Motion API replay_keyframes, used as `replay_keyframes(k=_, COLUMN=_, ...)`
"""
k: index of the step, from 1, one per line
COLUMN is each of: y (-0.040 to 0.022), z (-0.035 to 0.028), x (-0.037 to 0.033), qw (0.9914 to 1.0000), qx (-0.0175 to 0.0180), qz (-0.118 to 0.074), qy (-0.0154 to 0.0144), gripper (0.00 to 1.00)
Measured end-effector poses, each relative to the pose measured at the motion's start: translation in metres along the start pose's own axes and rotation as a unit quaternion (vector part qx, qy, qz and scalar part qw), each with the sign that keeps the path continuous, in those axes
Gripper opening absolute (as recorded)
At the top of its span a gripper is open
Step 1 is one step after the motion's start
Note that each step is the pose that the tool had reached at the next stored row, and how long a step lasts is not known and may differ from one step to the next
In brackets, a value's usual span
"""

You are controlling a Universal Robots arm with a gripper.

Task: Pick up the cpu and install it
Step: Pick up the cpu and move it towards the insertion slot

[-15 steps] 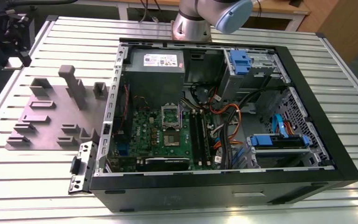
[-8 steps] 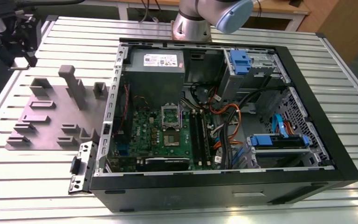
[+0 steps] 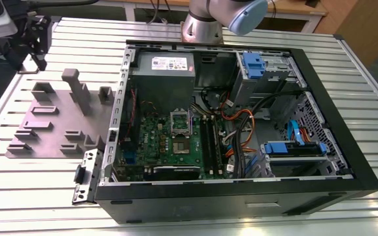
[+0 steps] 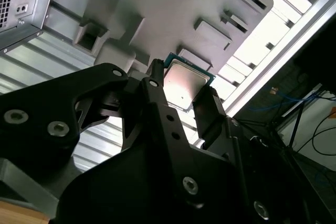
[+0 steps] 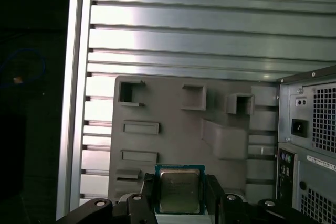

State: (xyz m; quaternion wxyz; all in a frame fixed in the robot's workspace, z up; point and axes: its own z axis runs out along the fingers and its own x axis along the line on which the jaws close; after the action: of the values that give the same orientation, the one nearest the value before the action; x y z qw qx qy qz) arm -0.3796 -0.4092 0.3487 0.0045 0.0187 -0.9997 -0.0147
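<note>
**Clamped edge to edge**

Held the cpu (image 5: 178, 195) flat between both fingers (image 5: 148, 198) of the end effector (image 5: 180, 182), clenched on two opposite edges. Hung by the gray fixture plate (image 5: 173, 106) on the table (image 5: 184, 24), well apart from the open computer case (image 3: 228, 201) toward the exterior view's right.

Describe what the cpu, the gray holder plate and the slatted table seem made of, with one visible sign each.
The cpu: metal lid, brushed silver sheen, teal board rim. The gray holder plate: probably matte plastic, uniform dull gray, moulded pockets. The slatted table: likely aluminium, bright streaky reflections along its ribs.
</note>
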Motion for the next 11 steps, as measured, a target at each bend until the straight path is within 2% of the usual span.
replay_keyframes(k=6, y=-0.0004, z=-0.0001, x=-0.0096, qw=1.0, qx=0.0, qz=0.0, qy=0.0, gripper=0.47)
replay_keyframes(k=11, y=-0.0003, z=-0.0031, x=-0.0112, qw=1.0, qx=0.0, qz=0.0, qy=0.0, gripper=0.47)
